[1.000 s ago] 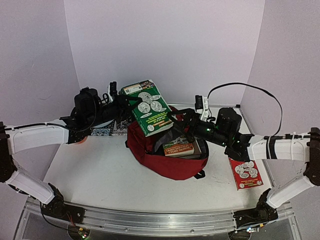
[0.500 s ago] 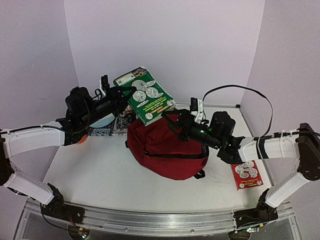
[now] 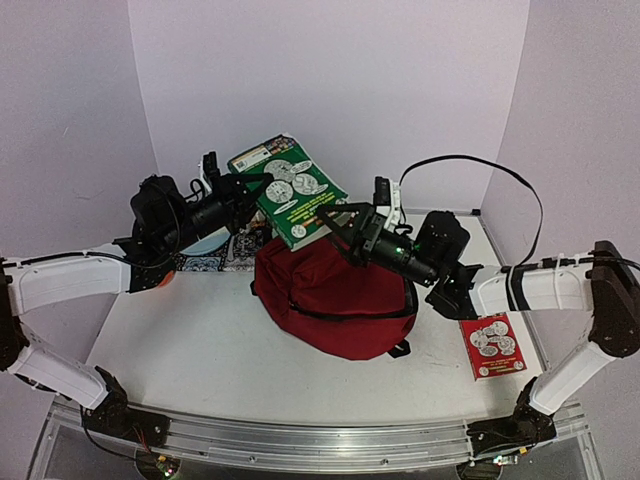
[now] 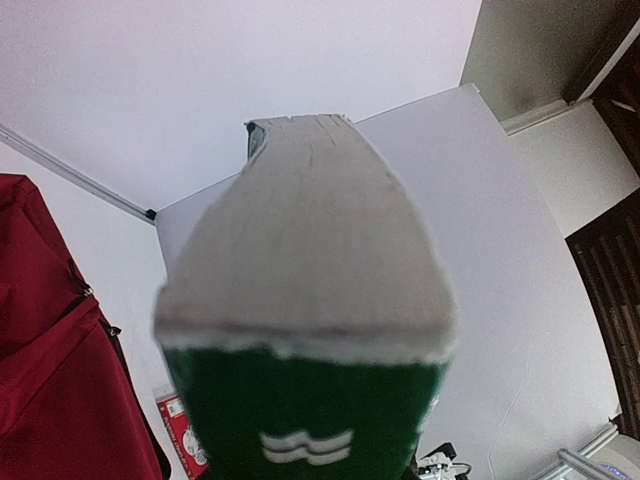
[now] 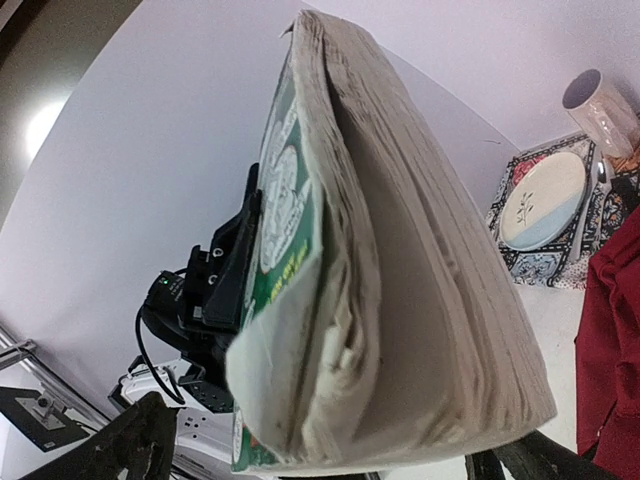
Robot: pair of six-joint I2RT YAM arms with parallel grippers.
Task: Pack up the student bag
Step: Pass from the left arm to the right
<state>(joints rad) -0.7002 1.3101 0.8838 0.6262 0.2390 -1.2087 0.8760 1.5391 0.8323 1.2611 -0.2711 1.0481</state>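
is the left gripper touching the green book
Touching. Top view shows the left gripper clamped on the green book, holding it in the air.

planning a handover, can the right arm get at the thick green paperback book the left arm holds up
Probably yes: the right claw is open at the lower corner of the thick green paperback book, above the dark red fabric backpack, with nothing between.

White table (image 3: 190, 340), three things resting on it.
The student bag (image 3: 340, 300) sits mid-table; a red booklet (image 3: 492, 345) lies flat near the right edge; a patterned mat (image 5: 525, 265) lies at the back left.
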